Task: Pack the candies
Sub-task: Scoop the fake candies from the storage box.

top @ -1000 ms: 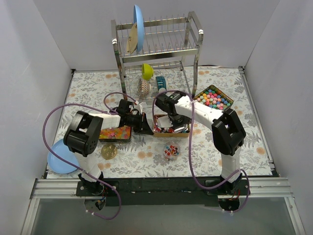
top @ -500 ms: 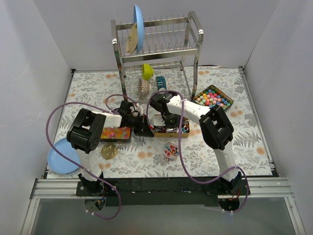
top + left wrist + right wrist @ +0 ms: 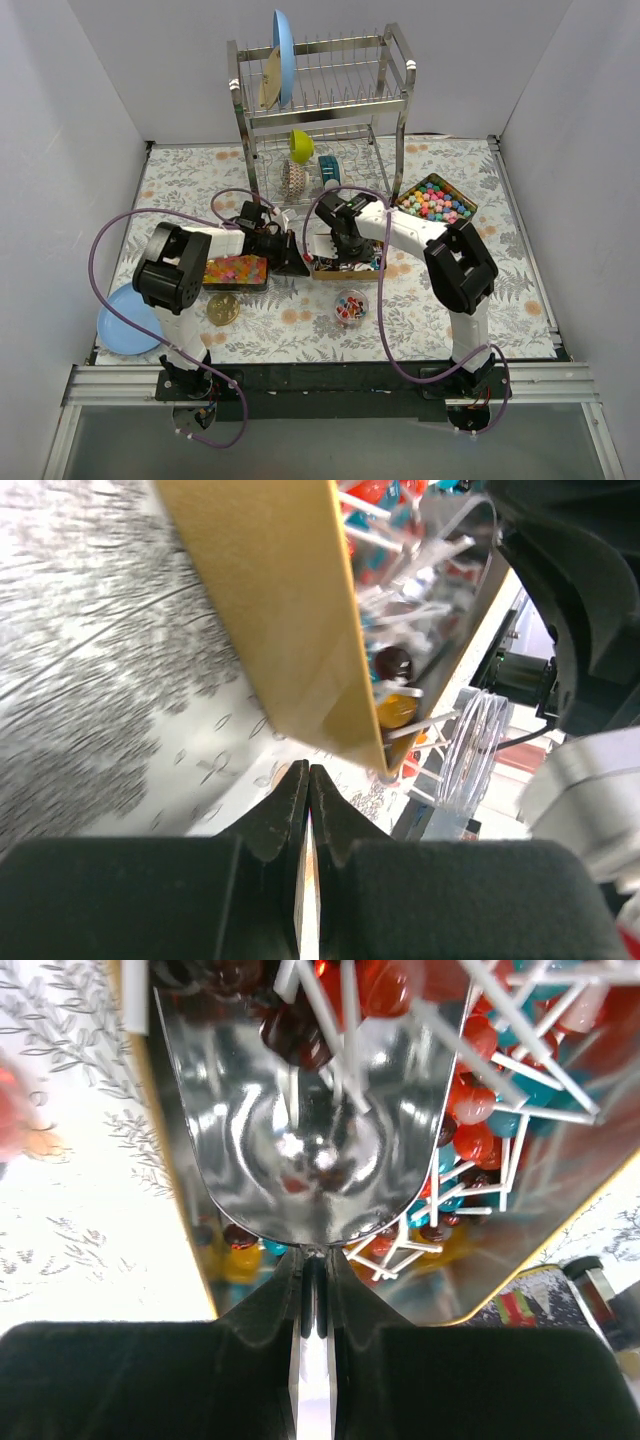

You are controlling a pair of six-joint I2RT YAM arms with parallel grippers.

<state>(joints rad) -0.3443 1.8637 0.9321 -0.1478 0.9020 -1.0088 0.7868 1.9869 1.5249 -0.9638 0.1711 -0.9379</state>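
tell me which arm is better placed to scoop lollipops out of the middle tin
Right. The right gripper is shut on the metal scoop, whose mouth is down among the lollipops in the gold tin. The left gripper is shut with no tool, outside the tin's wall.

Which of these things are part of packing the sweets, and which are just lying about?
Part of the job: coloured balls, gummies, lollipops, mixed sweets in the small tub, metal scoop in the right gripper.
Just lying about: dish rack, blue plate on the table, gold disc.
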